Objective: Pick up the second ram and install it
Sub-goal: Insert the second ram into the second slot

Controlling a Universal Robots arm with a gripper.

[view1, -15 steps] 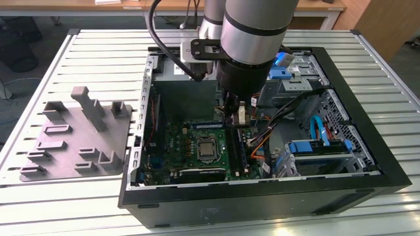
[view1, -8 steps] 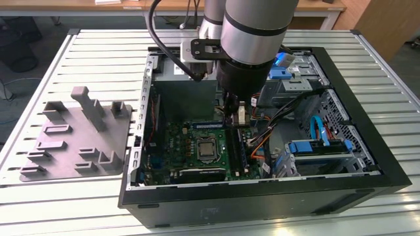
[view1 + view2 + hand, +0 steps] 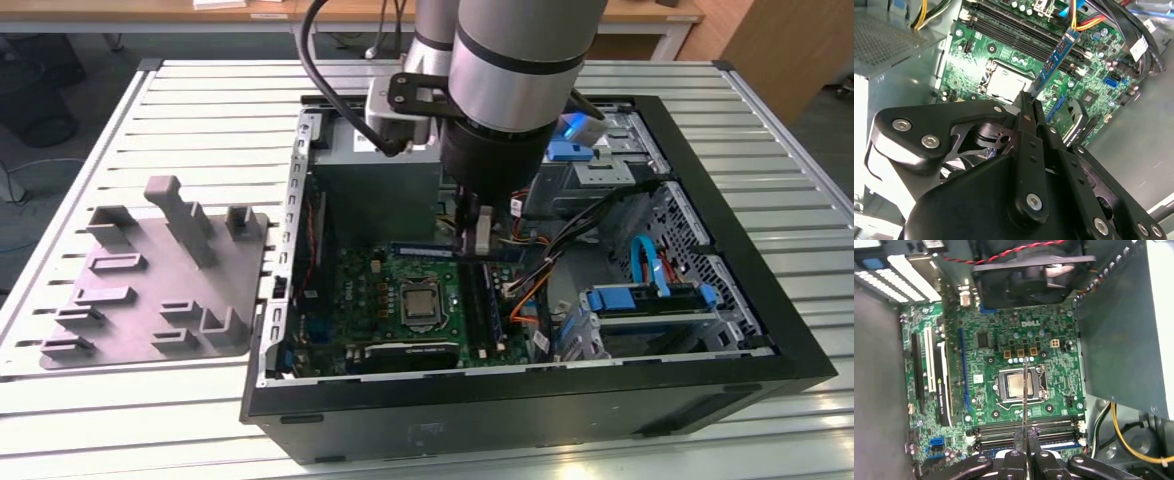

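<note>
1. Squeezing the second ram (image 3: 1056,55) tight in the pincer (image 3: 1030,100) and pinching the thin stick between both fingers, as in the second wrist view.
2. Reaching down with the big grey arm (image 3: 514,80) into the open computer case (image 3: 534,395).
3. Holding the stick over the green board (image 3: 360,290), close to the long memory slots (image 3: 1054,430) – touching them or not, cannot tell.
4. Showing the stick edge-on in the first wrist view, as a thin line crossing the silver chip (image 3: 1016,385), with the black fan (image 3: 1024,275) beyond.
5. Leaving the grey plate (image 3: 147,290) with its posts lying on the slatted worktop (image 3: 200,110) – just beside the case, on the exterior view's left.
</note>
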